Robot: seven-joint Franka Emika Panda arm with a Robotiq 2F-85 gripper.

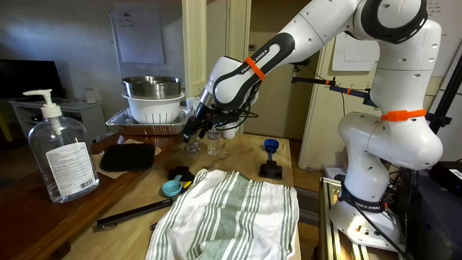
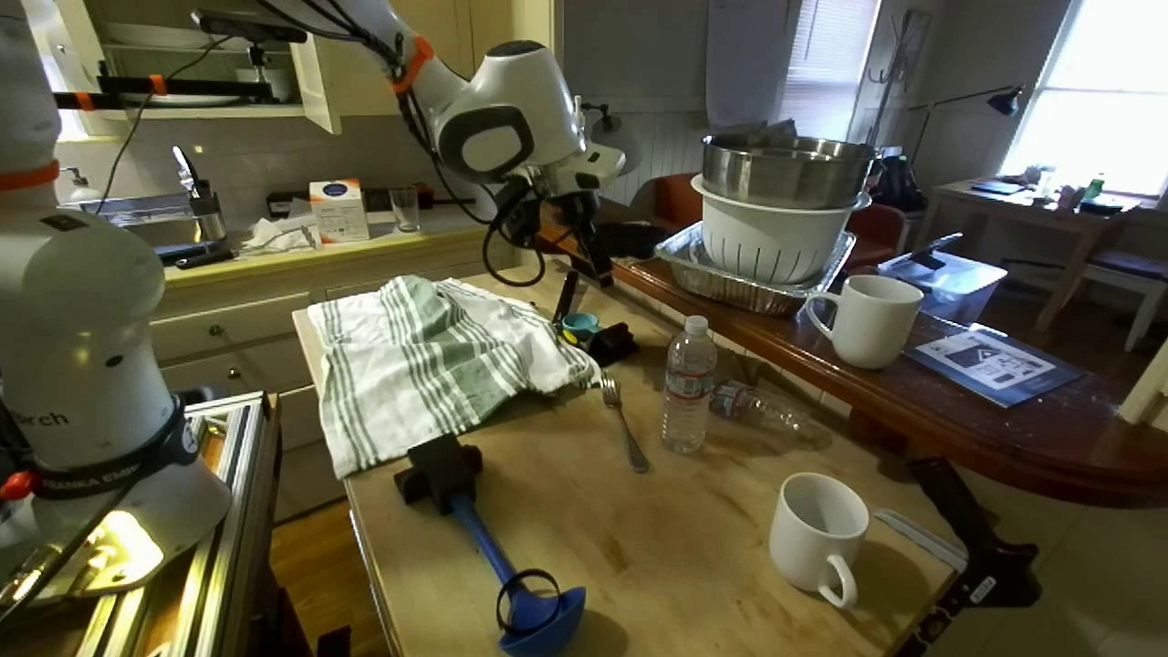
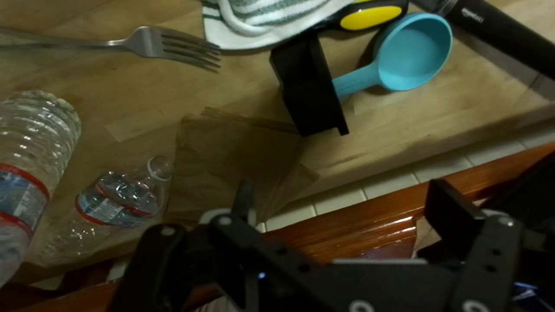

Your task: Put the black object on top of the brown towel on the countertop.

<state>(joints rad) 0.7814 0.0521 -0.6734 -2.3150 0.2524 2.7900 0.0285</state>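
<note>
A flat black object (image 1: 128, 157) lies on a crumpled brown towel or paper (image 1: 112, 174) on the raised dark wood countertop (image 1: 68, 213). In the wrist view a dark shape, likely that object (image 3: 535, 190), is partly cut off at the right edge, with a bit of brown sheet (image 3: 426, 232) beside it. Another black block (image 3: 310, 86) lies on the lower table by a turquoise scoop (image 3: 412, 54). My gripper (image 3: 347, 203) is open, with nothing between its fingers. In both exterior views the gripper (image 1: 195, 135) (image 2: 593, 265) hangs near the countertop's edge, above the table.
A striped towel (image 2: 429, 356), fork (image 2: 625, 429), upright bottle (image 2: 689, 388), lying bottle (image 2: 766, 415), mug (image 2: 817, 538) and blue ladle (image 2: 493, 547) are on the table. A foil tray (image 1: 151, 128) with stacked bowls and a soap bottle (image 1: 65, 159) stand on the countertop.
</note>
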